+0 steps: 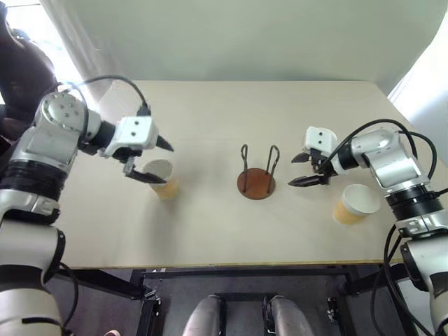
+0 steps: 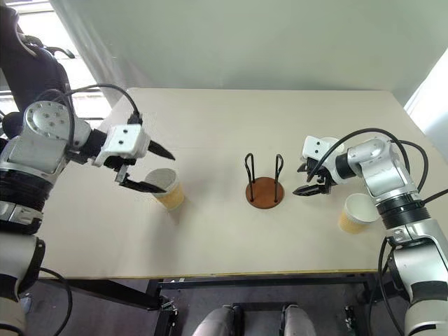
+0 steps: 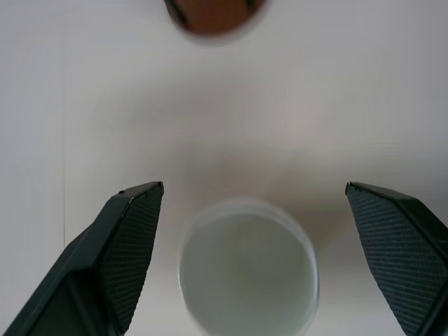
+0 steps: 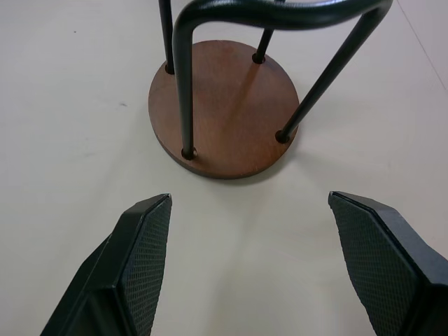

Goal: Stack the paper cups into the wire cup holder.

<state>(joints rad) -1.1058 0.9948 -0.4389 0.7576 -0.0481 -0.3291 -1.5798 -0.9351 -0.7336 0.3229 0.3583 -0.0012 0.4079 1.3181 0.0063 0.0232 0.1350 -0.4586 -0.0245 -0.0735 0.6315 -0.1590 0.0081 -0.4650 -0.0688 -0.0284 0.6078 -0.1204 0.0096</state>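
On the table, left side: left gripper (image 1: 152, 162) hangs over one paper cup, fingers spread wide, holding nothing.
Left gripper fingers: one black finger (image 3: 126, 245) on each side of the cup's round white mouth in the left wrist view, both apart from the rim.
Left paper cup (image 1: 161, 178): upright on the table, tan outside, white inside, well apart from the holder.
Right gripper (image 1: 306, 170): fingers spread apart, released, nothing between them; it points down and toward the holder.
Right gripper position: just beside the holder, on the holder's right side, not touching it.
Wire cup holder (image 1: 256, 181): near the middle of the table, between the two grippers; round reddish-brown base with two dark wire loops standing upright; no cup inside it.
Holder in right wrist view: the base (image 4: 222, 106) lies a little beyond the two finger pads, with bare table between.
Right paper cup (image 1: 354, 203): standing on the table near the right arm, on the outer side of the right gripper, a little tilted as seen from above.
Table (image 1: 210, 231): pale beige top.
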